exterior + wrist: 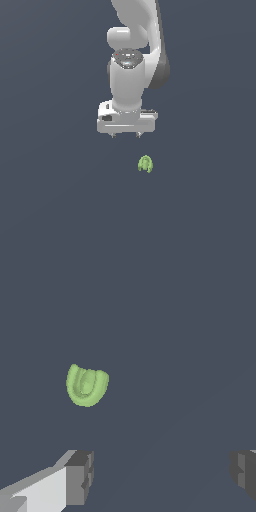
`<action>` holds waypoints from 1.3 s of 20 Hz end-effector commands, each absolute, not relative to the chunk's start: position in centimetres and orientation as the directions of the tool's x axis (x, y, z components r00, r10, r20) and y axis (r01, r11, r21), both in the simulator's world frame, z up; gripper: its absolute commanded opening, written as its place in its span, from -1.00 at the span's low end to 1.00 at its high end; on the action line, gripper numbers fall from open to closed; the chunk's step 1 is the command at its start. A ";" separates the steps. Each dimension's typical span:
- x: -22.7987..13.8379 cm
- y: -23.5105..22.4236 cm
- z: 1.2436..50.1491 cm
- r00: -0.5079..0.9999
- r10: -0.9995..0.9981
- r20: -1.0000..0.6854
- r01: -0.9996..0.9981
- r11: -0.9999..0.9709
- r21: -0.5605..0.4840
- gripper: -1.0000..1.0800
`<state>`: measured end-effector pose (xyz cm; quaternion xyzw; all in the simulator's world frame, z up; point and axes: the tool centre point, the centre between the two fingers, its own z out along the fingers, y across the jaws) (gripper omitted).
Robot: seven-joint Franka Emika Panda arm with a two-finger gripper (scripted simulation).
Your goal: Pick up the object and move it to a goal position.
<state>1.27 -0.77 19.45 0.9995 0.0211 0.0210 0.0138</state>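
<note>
The object [145, 164] is a tiny light-green lumpy thing with an arched top and short prongs below. It lies on the dark grey floor, just below the gripper and a little toward the exterior view's right. My gripper [125, 135] hangs from the white arm, pointing down, open and empty, apart from the object. In the wrist view the object [87, 386] shows as a green U-shaped lump, clear of the gripper [160, 476]. Both fingers [80, 476] stand wide apart with nothing between them.
The dark grey floor [50, 200] fills both views. The white arm [132, 60] rises out of the exterior view's top. No other object shows.
</note>
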 end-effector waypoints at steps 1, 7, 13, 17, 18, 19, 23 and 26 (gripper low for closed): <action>1.3 -0.8 19.4 0.998 0.043 0.041 0.042 -0.999 0.029 0.92; 1.0 -0.9 19.0 0.997 0.067 0.023 0.066 -0.997 0.036 0.92; 0.9 -0.9 18.7 0.997 0.080 0.013 0.080 -0.996 0.039 0.92; 0.9 -0.8 18.6 0.997 0.078 0.013 0.077 -0.996 0.039 0.92; 1.0 -0.8 18.5 0.997 0.075 0.013 0.074 -0.997 0.039 0.92; 1.1 -0.6 18.4 0.997 0.071 0.013 0.070 -0.997 0.038 0.92; 1.7 0.1 17.6 0.999 0.047 0.013 0.046 -0.998 0.034 0.92; 2.3 1.0 16.6 1.000 0.019 0.013 0.018 -0.999 0.030 0.92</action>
